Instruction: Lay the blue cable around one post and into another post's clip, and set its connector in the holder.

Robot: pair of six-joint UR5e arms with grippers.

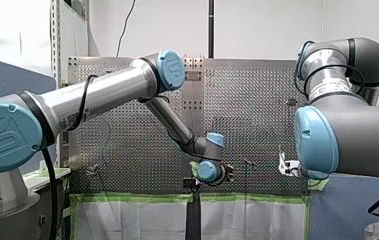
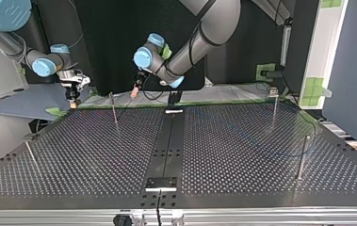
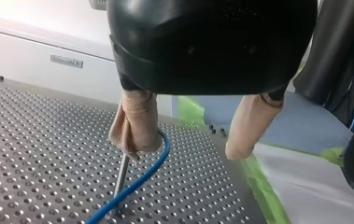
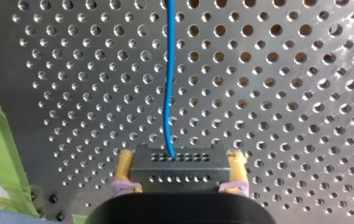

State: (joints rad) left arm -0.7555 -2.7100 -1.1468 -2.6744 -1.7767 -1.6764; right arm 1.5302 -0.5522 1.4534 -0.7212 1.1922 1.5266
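Observation:
In the right wrist view my right gripper (image 4: 181,161), with yellow pads, is shut on a black connector (image 4: 174,169). The blue cable (image 4: 167,79) leaves the connector and runs straight ahead over the perforated plate. In the left wrist view my left gripper (image 3: 191,144) is open, its beige fingers (image 3: 135,126) wide apart. The blue cable (image 3: 137,182) curves past the inner side of one finger, beside a thin metal post (image 3: 121,175) under it. In the top view my left gripper (image 2: 135,92) hangs near the far middle and my right gripper (image 2: 74,101) at the far left.
Thin posts stand on the plate in the top view: one at the far left (image 2: 114,110), one at the near left (image 2: 30,155), two at the right (image 2: 274,106) (image 2: 302,157). Black brackets (image 2: 161,183) (image 2: 174,110) sit on the dark centre strip. Green tape (image 3: 258,186) edges the plate.

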